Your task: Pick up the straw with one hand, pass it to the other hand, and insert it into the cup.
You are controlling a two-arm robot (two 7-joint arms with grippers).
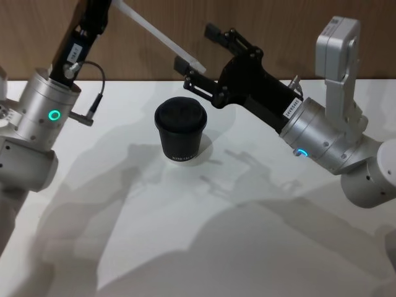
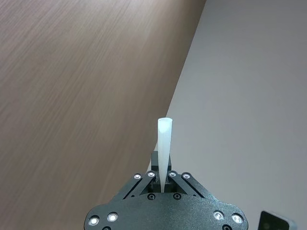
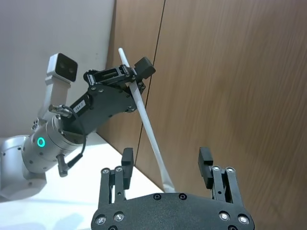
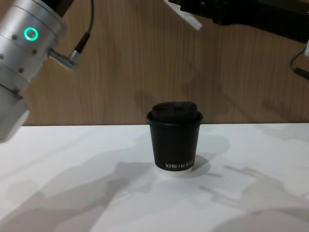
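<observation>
In the head view, the left gripper point(image 1: 102, 7) was clenched on the straw point(image 1: 158, 34). The straw's free end lay between the spread fingers of the right gripper point(image 1: 198, 47), above the cup point(image 1: 180, 130) on the table point(image 1: 185, 235). Only the tip sat inside those jaws, and they had already released it: the straw stayed in the left gripper.

In the left wrist view, the straw's long axis ran straight out from the pinching fingertips.

In the right wrist view, it slanted down from the left gripper, ending midway between the released right gripper's fingers point(image 3: 127, 160), apparently touching neither.

In the chest view, its end hung high over the cup.
</observation>
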